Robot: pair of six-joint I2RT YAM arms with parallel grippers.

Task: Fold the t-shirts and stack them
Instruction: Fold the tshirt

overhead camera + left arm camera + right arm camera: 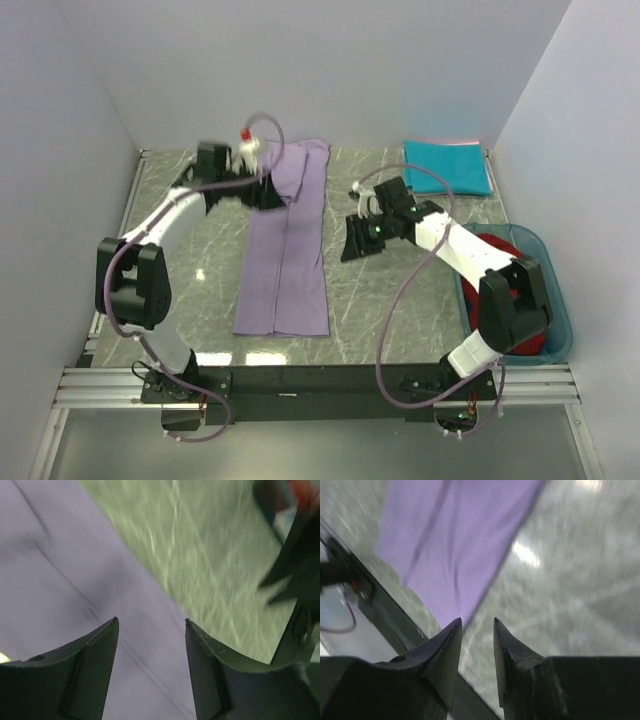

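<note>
The lavender t-shirt (287,245) lies on the table as a long narrow folded strip running from the back towards the near edge. It fills the left of the left wrist view (65,570) and the top of the right wrist view (455,535). My left gripper (268,190) is open and empty over the strip's far end. My right gripper (357,240) is open and empty above bare table, just right of the strip. A folded teal t-shirt (447,165) lies at the back right. The dark red t-shirt (512,275) lies in the bin.
A translucent teal plastic bin (555,300) stands at the right edge beside my right arm. White walls close the table on the left, back and right. A black rail (330,378) runs along the near edge.
</note>
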